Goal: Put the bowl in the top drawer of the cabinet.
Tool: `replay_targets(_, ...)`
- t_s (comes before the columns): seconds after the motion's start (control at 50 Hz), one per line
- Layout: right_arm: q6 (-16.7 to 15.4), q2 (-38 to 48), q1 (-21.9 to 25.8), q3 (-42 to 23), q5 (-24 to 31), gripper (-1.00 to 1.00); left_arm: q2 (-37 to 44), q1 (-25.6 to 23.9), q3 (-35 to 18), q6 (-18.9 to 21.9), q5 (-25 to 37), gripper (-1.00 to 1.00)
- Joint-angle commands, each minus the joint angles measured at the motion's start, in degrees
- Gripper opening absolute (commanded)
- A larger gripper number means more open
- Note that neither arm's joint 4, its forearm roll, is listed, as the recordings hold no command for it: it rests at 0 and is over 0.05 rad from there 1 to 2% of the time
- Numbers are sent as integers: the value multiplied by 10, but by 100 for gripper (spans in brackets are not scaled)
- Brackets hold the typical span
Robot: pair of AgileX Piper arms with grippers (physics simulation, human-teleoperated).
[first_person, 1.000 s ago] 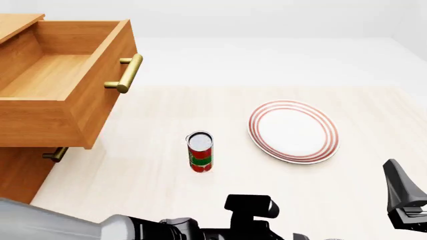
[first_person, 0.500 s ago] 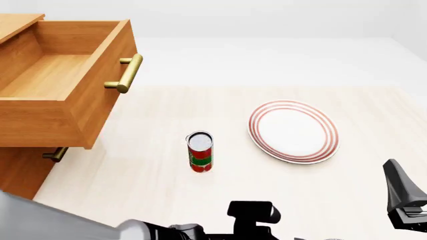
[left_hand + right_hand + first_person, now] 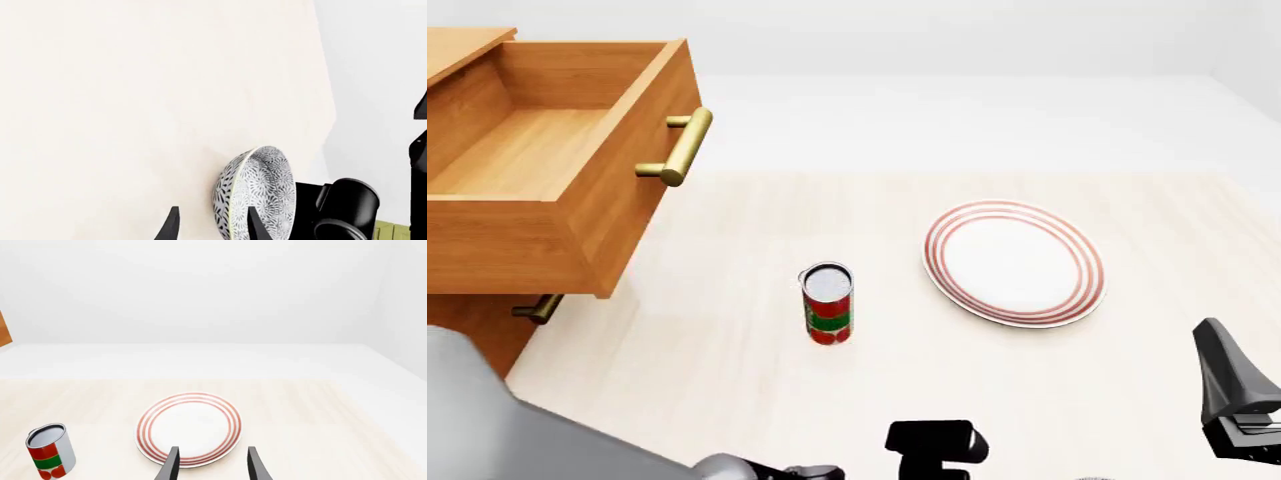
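In the left wrist view the bowl (image 3: 263,192), white with a dense dark floral pattern, rests on the pale table near its edge. My left gripper (image 3: 212,229) is open around the bowl's rim: one finger (image 3: 254,225) overlaps the patterned side and the other stands just outside. The bowl is out of the front view, below its lower edge, but for a sliver of rim. The cabinet (image 3: 467,345) stands at the left with its top drawer (image 3: 541,150) pulled out and empty, brass handle (image 3: 681,145) facing the table. My right gripper (image 3: 211,467) is open and holds nothing, short of the plate.
A white plate with red rings (image 3: 1014,262) lies right of centre, and a red and green can (image 3: 827,303) stands upright left of it. The lower drawer's small handle (image 3: 537,308) shows under the open drawer. Black arm parts (image 3: 347,207) sit beyond the bowl.
In the front view my left arm has sunk lower, its black part dropping toward the bottom edge and its grey link rising at the left. The right arm has not moved.
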Motion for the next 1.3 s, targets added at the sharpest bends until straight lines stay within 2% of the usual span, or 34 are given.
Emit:
replay_targets(0.02,0,0,0,0,0,100,20,-4,-6,-9,-7,100)
replay_targets(0.66,0,0,0,0,0,100,64,-17,-28,-22,-18,100)
replay_targets(0.7,0,0,0,0,0,100,64,-7,-33,-16,-12,100)
replay_targets(0.72,0,0,0,0,0,100,61,-1,-35,-8,-8,-100)
replay_targets(1.3,0,0,0,0,0,100,-15,48,-35,42,56,-100)
